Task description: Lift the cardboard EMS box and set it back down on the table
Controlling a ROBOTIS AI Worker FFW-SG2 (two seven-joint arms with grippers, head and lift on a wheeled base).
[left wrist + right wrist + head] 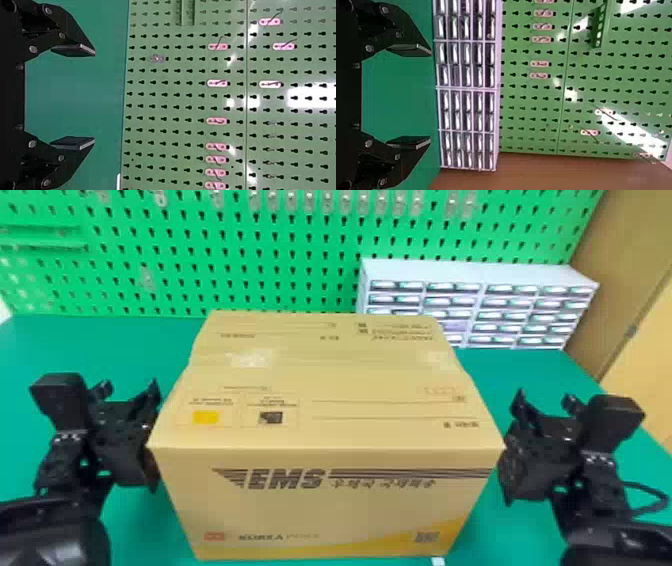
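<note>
The left gripper (pixel 149 435) is by the box's left side, fingers apart; the cardboard EMS box (pixel 325 505) is upright in the middle, though I can't tell whether it touches the green table (pixel 540 375); the right gripper (pixel 512 447) flanks its right side, fingers spread too.

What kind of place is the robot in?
Probably a workshop or a robot lab. It has a green pegboard wall full of little holes, a pale rack of small drawers and a flat green worktable.

drawer cabinet (pixel 477 274) by green pegboard (pixel 210 255), hooks (pixel 217 83) perhaps.
</note>
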